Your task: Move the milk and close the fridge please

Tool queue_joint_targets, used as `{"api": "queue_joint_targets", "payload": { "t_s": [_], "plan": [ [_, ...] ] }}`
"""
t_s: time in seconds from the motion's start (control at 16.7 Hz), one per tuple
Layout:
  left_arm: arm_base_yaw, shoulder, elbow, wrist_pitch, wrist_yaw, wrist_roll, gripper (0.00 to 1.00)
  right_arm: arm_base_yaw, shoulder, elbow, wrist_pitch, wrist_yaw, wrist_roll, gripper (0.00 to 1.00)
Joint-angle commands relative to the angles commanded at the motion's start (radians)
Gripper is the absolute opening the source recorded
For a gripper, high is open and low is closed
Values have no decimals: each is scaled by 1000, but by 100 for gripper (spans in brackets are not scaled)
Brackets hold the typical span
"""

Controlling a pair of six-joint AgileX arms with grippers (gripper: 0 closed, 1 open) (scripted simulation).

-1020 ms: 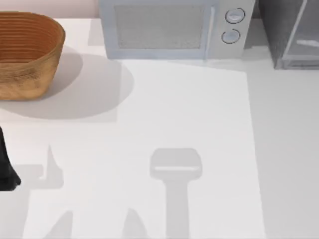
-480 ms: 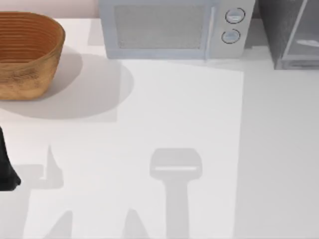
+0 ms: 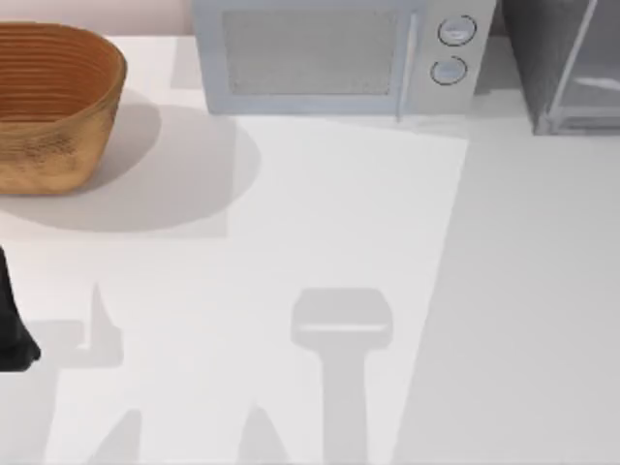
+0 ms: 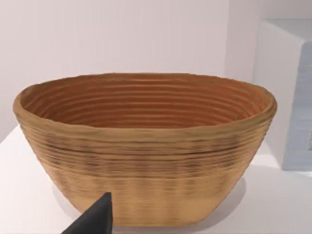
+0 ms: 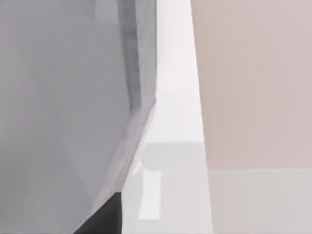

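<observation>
The fridge point(image 3: 560, 68) stands at the table's far right corner, a dark-grey cabinet with a pale-grey framed door, cut off by the top view's edge. In the right wrist view its grey door panel point(image 5: 63, 117) looms very close, and a dark tip of my right gripper point(image 5: 105, 217) sits right by the panel's lower edge. The milk is out of view. My left gripper point(image 3: 12, 334) is parked at the table's left edge, and its dark tip point(image 4: 92, 219) points toward the basket.
A woven brown basket point(image 3: 53, 102) sits at the back left. The light-grey microwave point(image 3: 329, 53) with two round knobs stands at the back middle. The white table point(image 3: 320, 213) lies between them, with a shaded band along its right side.
The shaded band on the table's right side has spread leftward. The fridge's pale door frame has shifted slightly. The left arm has not moved.
</observation>
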Motion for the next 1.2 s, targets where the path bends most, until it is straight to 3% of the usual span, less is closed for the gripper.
{"api": "queue_joint_targets", "payload": {
  "t_s": [0.9,1.2],
  "plan": [
    [0,0,0,0,0,0,100,550,-121,-168,192,421,345,100],
    [0,0,0,0,0,0,100,780,-168,-225,264,603,490,100]
  ]
}}
